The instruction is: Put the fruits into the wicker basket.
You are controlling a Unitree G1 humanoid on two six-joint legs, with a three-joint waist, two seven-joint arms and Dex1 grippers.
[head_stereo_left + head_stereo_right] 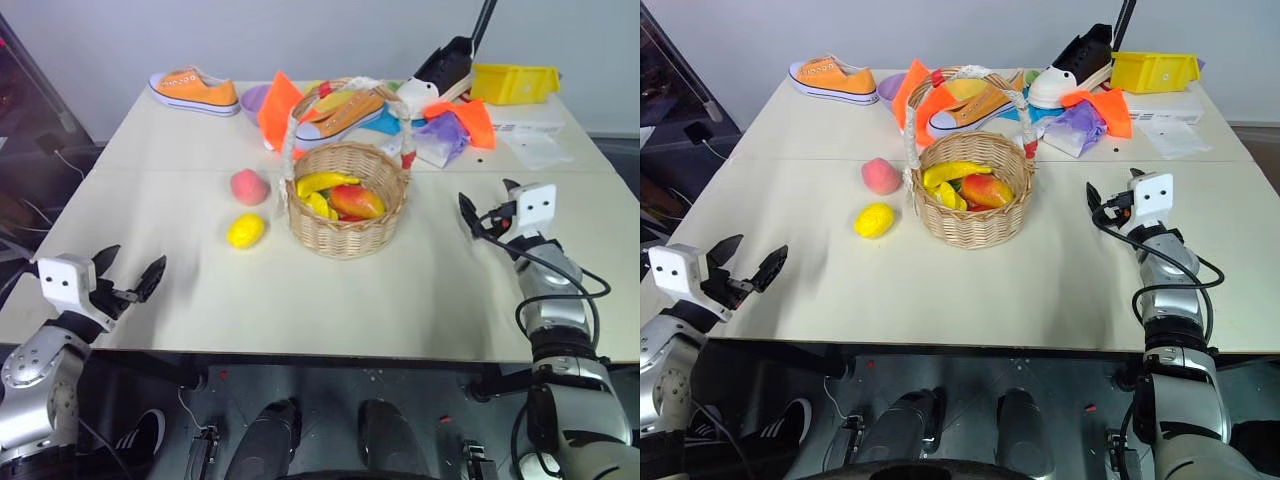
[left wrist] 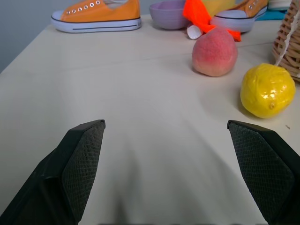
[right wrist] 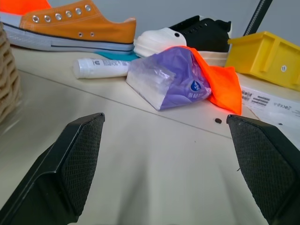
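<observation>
Both hands, left hand (image 1: 128,277) and right hand (image 1: 488,208), hover wide and empty over the pale desk (image 1: 400,290). Mid-desk, the lemon (image 1: 245,230) and peach (image 1: 248,186) lie just left of the wicker basket (image 1: 345,230) holding banana (image 1: 322,181) and mango (image 1: 357,201). Shoes (image 1: 195,90) and a yellow bin (image 1: 513,82) line the far edge by the wall.

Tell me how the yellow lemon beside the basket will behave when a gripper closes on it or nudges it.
The lemon is a rounded oval lying free on the flat table, so a nudge would probably roll it, perhaps toward the wicker basket. Its skin looks smooth and glossy, so the fingers may slip off-centre. It keeps a firm moulded shape and is likely light.
</observation>
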